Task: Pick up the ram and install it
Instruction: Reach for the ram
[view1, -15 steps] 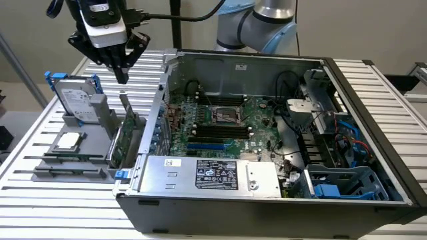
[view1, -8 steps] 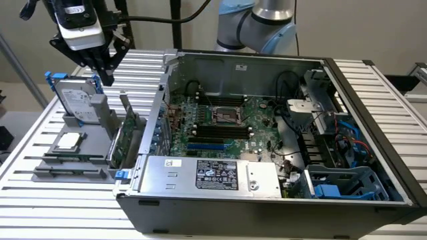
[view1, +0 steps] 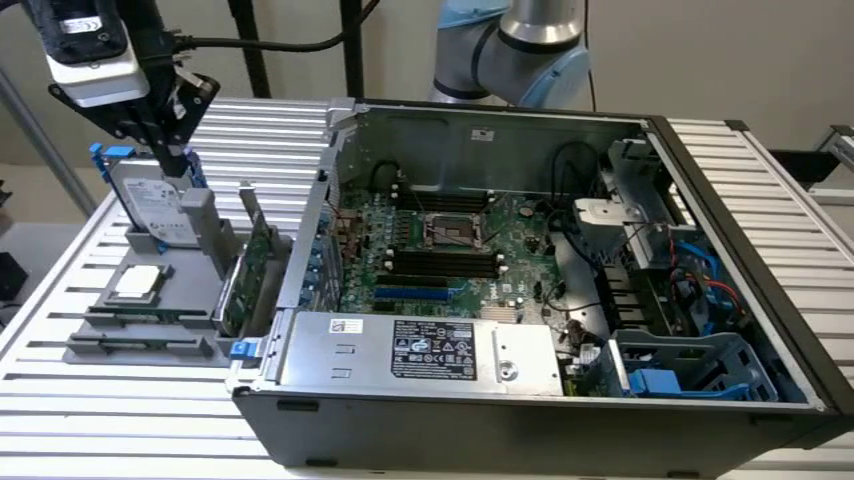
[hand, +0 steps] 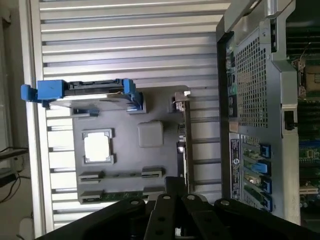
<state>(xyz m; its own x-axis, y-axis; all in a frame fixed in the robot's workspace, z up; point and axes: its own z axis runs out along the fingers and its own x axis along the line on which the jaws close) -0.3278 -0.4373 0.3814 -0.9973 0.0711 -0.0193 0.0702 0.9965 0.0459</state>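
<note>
Wrist view: long thin green ram stick sits in grey tray holders, likely propped for easy gripping.
Hand: above tray's hard-drive end; gripper closed and empty.

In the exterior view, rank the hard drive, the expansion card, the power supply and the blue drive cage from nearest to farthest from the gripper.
1. Hard drive, just under the gripper.
2. Expansion card, upright beside the case.
3. Power supply, inside the case front.
4. Blue drive cage, exterior view's far right.
</note>
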